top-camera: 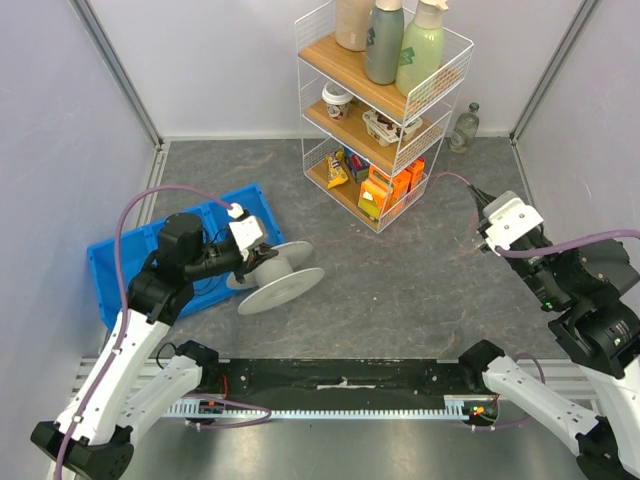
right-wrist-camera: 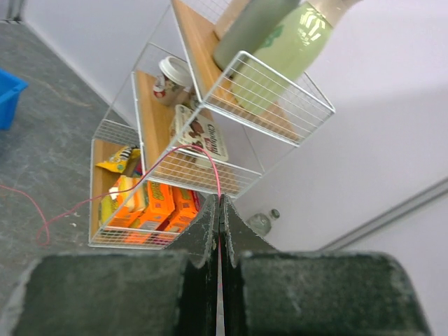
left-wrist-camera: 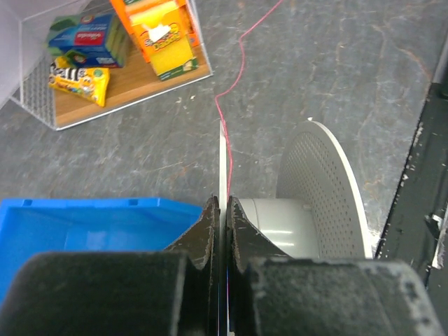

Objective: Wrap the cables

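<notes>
The left fingers [left-wrist-camera: 208, 231] are pressing together on the thin edge of one flange of the spool [left-wrist-camera: 318, 189], so they are holding the spool with almost no gap between them. The spool is hanging tilted above the tabletop [left-wrist-camera: 336, 63], to the left of the rack [top-camera: 385, 110] and nearer to the arms than it. It is hanging over the right edge of the blue bin [top-camera: 140, 265]. The red cable [left-wrist-camera: 229, 164] is running out from between the left fingers, along that flange, and across the tabletop toward the front of the rack.

The right fingers [right-wrist-camera: 203, 234] are also closed tight, and they are pinching the cable between them. They are hanging above the tabletop, to the right of the rack. From them the cable is rising in a small arc, passing the rack's lower shelves, and then dropping loosely onto the tabletop in front of the rack.
</notes>
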{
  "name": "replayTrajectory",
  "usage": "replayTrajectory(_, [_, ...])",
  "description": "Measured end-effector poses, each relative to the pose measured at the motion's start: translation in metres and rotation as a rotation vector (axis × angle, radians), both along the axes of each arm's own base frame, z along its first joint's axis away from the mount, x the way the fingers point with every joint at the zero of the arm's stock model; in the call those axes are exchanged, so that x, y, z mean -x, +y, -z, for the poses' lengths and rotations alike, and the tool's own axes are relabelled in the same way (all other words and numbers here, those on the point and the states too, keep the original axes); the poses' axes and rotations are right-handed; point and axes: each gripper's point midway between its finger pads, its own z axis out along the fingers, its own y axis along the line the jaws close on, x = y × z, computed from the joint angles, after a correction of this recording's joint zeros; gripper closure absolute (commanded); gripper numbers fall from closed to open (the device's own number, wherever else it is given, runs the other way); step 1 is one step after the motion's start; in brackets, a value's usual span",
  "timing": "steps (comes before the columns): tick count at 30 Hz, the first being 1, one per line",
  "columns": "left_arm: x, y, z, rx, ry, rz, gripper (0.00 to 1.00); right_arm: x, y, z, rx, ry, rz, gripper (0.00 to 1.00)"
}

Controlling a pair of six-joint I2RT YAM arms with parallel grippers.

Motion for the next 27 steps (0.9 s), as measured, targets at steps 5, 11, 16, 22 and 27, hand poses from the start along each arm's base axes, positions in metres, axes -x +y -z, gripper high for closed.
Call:
replayTrajectory(5, [-0.013,0.009,0.000,-0.004,0.006,-0.098,0.98,0.002,-0.018,-0.001,-0.008,-0.022,0.077,1.00])
replayTrajectory(11, [-0.012,0.001,-0.026,0.115,0.078,-0.102,0.98,0.004,-0.031,0.030,0.026,-0.001,0.129,1.00])
replayTrajectory(16, [-0.033,-0.001,-0.069,0.198,0.033,-0.171,0.98,0.006,-0.041,0.051,0.061,0.048,0.171,1.00])
replayTrajectory(22, [-0.056,0.009,-0.080,0.220,-0.013,-0.290,0.98,0.015,-0.058,0.048,0.046,0.029,0.229,1.00])
replayTrajectory(27, [-0.072,0.022,-0.081,0.213,-0.040,-0.371,0.98,0.015,-0.069,0.050,0.056,0.028,0.281,1.00])
